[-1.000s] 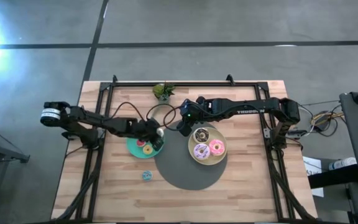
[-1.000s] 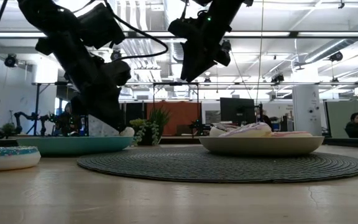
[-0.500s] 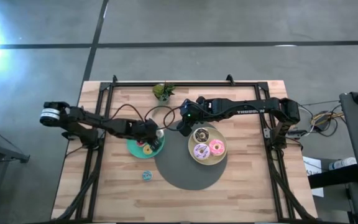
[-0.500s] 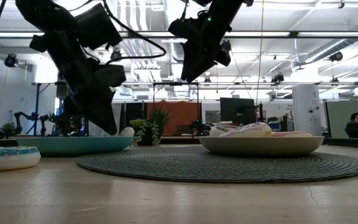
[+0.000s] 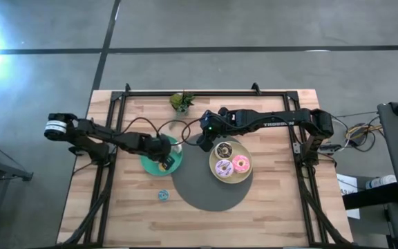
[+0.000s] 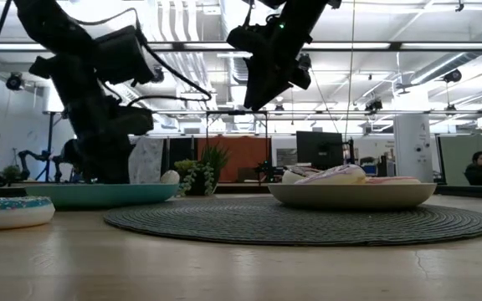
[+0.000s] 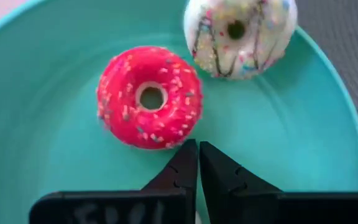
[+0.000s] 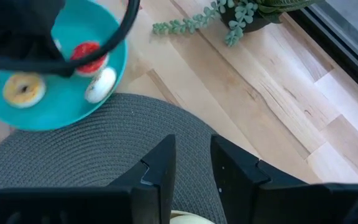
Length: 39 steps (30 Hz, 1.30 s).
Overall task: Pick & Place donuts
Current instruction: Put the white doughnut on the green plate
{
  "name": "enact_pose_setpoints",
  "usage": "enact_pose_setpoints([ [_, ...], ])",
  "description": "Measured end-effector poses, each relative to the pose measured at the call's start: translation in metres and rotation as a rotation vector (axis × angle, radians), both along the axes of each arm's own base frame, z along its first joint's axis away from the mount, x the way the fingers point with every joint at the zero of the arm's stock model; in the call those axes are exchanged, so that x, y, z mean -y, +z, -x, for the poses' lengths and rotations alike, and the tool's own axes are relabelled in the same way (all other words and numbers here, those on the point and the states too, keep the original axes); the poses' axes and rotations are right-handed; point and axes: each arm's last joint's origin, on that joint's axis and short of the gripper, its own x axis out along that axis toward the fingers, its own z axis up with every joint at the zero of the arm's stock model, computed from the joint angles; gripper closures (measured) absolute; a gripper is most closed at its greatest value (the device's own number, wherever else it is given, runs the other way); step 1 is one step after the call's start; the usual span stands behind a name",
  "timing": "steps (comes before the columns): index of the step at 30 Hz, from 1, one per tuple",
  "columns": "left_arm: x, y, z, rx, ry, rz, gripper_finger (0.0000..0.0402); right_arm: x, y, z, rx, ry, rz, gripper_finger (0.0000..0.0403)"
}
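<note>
On the teal plate (image 7: 55, 162) lie a red-pink sprinkled donut (image 7: 149, 98) and a white donut (image 7: 240, 34); the right wrist view adds a yellow donut (image 8: 23, 89). My left gripper (image 7: 197, 149) hangs shut over this plate (image 5: 147, 164), its tips just short of the red-pink donut. A blue donut (image 5: 163, 195) rests on the wood near the plate. The pale-yellow plate (image 5: 214, 176) carries a brown-and-white donut (image 5: 224, 150), a lilac donut (image 5: 223, 167) and a pink donut (image 5: 240, 164). My right gripper (image 8: 191, 162) is open and raised above the grey mat (image 8: 104, 143), between the two plates.
A round grey woven mat (image 5: 206, 192) lies under the pale-yellow plate and beside the teal one. A small green plant (image 5: 181, 102) stands near the far edge. Bare wood lies along the near edge and near the right edge.
My left gripper has drawn back from the white donut toward the table's left edge and now hangs steeper over the middle of the teal plate. The white donut stays where it was on the plate's right side.
</note>
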Motion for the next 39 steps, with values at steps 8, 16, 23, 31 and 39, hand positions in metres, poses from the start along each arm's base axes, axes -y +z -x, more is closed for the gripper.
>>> enact_pose_setpoints([
  [8,-0.008,0.002,0.005,0.021,0.153,-0.141,0.0401,0.000,-0.001,0.000,0.001,-0.012,-0.009,0.0311],
  [16,-0.014,0.013,0.006,0.073,0.227,-0.214,0.0401,0.000,-0.002,0.002,-0.022,-0.020,-0.016,0.0312],
  [23,-0.017,0.012,0.005,0.074,0.191,-0.171,0.0401,0.000,-0.003,0.003,-0.022,-0.020,-0.017,0.0311],
  [31,-0.031,-0.003,0.019,0.004,0.237,-0.184,0.0401,0.000,-0.004,0.003,-0.016,-0.032,-0.027,0.0316],
  [39,-0.035,0.011,0.023,0.023,0.266,-0.241,0.0401,-0.001,-0.004,0.002,-0.008,-0.035,-0.035,0.0312],
])
